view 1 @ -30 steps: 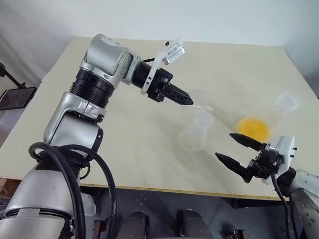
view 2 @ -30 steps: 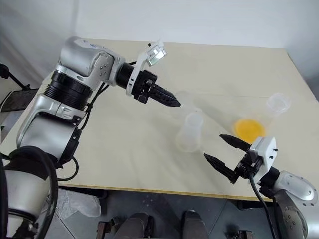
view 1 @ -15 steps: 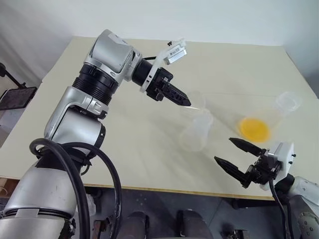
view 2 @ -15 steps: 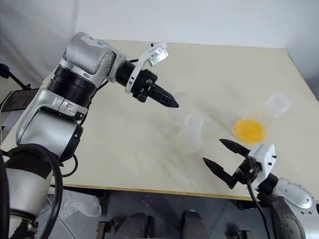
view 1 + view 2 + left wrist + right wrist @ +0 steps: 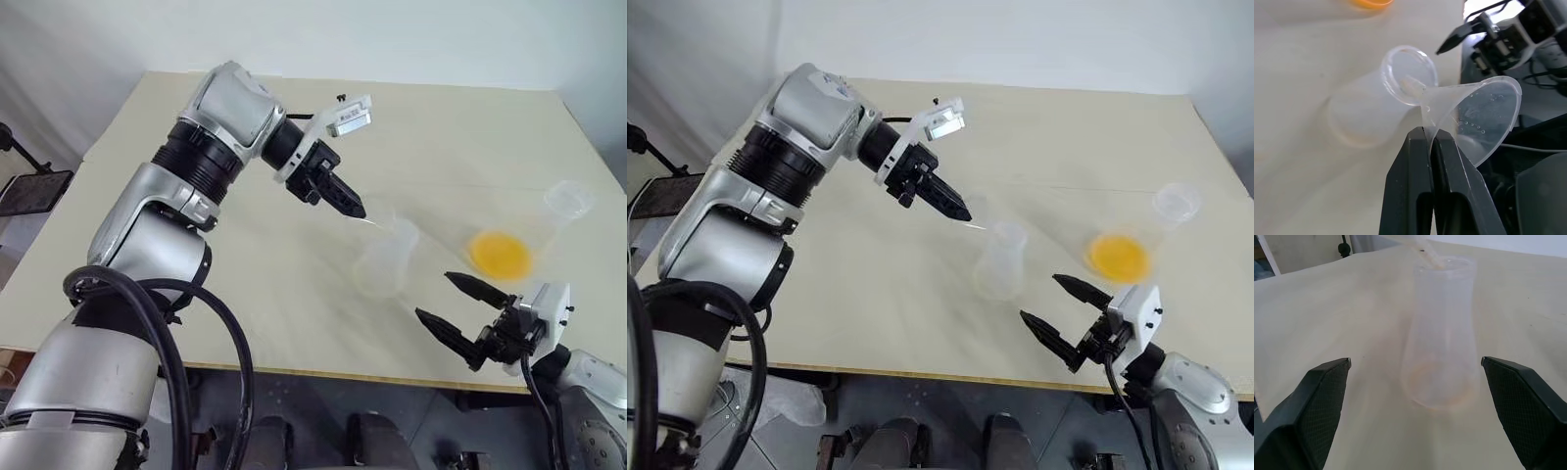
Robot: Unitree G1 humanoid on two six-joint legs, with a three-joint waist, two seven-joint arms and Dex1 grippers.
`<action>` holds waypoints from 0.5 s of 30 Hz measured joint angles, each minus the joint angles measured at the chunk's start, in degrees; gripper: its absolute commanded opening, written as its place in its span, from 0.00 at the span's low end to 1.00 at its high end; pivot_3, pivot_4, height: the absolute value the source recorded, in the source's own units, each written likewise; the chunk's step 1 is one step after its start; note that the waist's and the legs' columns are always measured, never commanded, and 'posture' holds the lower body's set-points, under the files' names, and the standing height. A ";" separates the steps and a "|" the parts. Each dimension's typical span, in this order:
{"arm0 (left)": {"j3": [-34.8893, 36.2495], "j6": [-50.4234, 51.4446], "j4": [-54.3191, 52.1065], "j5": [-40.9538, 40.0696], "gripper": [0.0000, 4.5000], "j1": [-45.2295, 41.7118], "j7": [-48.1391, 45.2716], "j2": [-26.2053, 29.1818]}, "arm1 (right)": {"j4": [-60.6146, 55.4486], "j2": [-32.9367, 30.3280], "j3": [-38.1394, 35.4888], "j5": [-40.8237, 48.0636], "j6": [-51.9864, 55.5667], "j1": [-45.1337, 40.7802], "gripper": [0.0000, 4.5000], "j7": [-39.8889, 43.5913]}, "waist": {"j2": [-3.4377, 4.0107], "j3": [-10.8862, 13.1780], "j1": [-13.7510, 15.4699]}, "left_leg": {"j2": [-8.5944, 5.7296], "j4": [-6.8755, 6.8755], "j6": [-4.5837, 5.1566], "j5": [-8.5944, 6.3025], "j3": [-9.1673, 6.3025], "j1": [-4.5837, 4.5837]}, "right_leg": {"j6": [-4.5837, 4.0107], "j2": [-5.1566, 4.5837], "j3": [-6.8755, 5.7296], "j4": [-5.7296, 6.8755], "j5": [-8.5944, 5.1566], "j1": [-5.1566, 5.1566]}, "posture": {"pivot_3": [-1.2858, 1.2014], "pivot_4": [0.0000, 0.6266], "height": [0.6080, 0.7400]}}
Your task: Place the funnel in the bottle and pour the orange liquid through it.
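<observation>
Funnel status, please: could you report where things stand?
Left gripper shut on funnel, spout at bottle mouth. Right gripper open, empty. Nothing in the way.

Head cams: stereo pair up high, looking fwd and down over both arms at the desk [image 5: 245, 294]; right eye sits a bit to the side, so same scene, slightly shifted. Left wrist cam: v. close, looks along its jaws, down onto the bottle [image 5: 1376, 112] mouth; right gripper [image 5: 1476, 36] shows beyond. Right wrist cam: low, near desk level, facing the bottle side-on, close. All four views share the bottle.
</observation>
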 measured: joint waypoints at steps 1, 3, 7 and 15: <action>-0.10 -0.55 0.48 0.33 0.01 0.00 -0.01 -0.34 | -0.01 0.04 0.03 -0.07 -0.01 0.31 1.00 -0.11 | 0.00 0.00 0.04 | 0.00 0.00 0.00 0.00 0.00 0.00 | 0.00 0.00 0.00 0.00 0.00 0.00 | 0.52 0.24 1.00; -0.54 -1.53 2.03 0.98 0.01 -0.03 -0.03 -1.31 | -0.06 0.14 0.34 -0.37 -0.07 0.44 1.00 -0.43 | 0.00 0.00 0.05 | 0.00 0.00 0.01 0.00 0.00 0.00 | 0.00 0.00 0.00 0.00 0.00 0.00 | 0.52 0.24 1.00; -1.53 -4.28 5.09 2.56 0.01 -1.25 -0.06 -3.10 | -0.40 0.57 1.08 -0.48 -0.16 0.60 1.00 -0.85 | -0.01 0.00 0.04 | 0.00 0.00 0.01 0.00 0.00 -0.02 | 0.00 0.01 -0.01 0.00 0.00 -0.01 | 0.52 0.24 1.00; -0.44 -10.45 13.89 5.83 0.41 -4.28 -0.05 -7.86 | -1.02 0.89 1.72 -1.22 -0.99 1.20 1.00 -1.05 | -0.02 0.01 0.04 | -0.04 0.00 0.04 0.00 0.02 -0.03 | 0.06 0.01 -0.03 -0.01 -0.03 -0.02 | 0.52 0.24 1.00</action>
